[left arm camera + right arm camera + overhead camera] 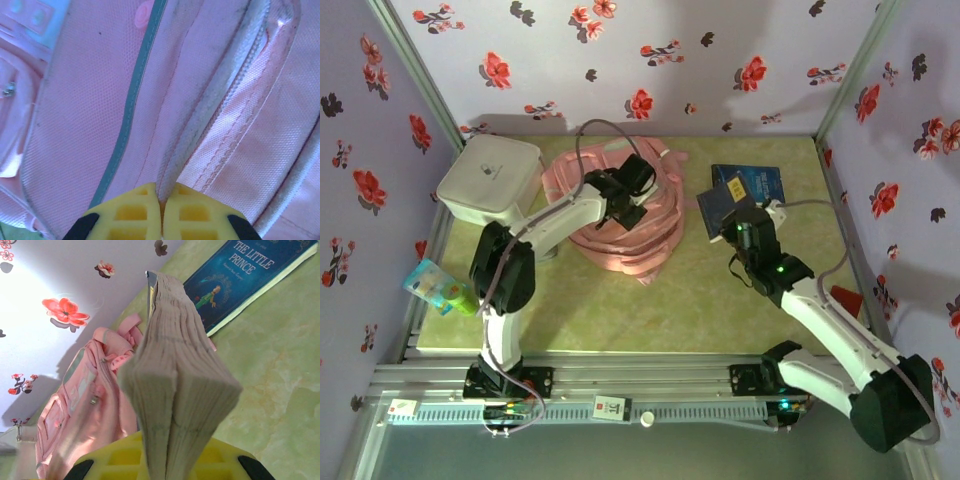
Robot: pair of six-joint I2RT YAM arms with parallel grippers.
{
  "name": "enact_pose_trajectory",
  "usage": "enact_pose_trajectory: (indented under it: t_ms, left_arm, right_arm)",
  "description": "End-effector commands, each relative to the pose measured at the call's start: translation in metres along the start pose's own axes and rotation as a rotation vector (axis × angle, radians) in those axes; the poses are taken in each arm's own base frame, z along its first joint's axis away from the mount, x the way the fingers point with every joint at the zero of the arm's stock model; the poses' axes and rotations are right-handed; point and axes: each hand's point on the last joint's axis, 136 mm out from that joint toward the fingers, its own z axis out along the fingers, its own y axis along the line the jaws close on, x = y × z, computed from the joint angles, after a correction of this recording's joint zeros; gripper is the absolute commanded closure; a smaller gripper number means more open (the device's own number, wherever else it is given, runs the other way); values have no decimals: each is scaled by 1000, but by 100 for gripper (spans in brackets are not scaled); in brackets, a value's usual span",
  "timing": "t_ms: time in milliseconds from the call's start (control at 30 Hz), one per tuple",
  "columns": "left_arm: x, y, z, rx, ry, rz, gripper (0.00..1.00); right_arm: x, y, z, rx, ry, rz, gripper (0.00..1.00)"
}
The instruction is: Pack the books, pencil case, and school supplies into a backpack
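The pale-pink backpack (620,235) lies crumpled at the table's back centre. My left gripper (625,205) rests on top of it. In the left wrist view the gripper (162,200) is shut on a grey-edged fold of the backpack (90,100) beside the zip. My right gripper (732,218) is shut on a dark blue book (712,205), which it holds upright just right of the backpack. The book's page edges (175,385) rise from between the yellow fingers (125,457). A second blue book (755,182), titled The Little Prince (240,275), lies flat behind it.
A white rounded-corner box (488,180) stands at the back left, close to the left arm. A teal and green packet (440,287) lies at the table's left edge; I cannot tell what it is. Flowered walls close in three sides. Bare green tabletop (650,310) lies in front.
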Motion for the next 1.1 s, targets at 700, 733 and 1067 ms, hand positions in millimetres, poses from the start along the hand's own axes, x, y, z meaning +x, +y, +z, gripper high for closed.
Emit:
enact_pose_trajectory:
  t_ms: [700, 733, 1067]
  left_arm:
    - [-116, 58, -135, -13, -630, -387, 100]
    - [-116, 58, -135, -7, -631, -393, 100]
    - [-112, 70, -142, 40, -644, -446, 100]
  right_arm:
    - [70, 83, 3, -484, 302, 187, 91]
    - [72, 89, 9, -487, 303, 189, 91]
    - [95, 101, 76, -367, 320, 295, 92]
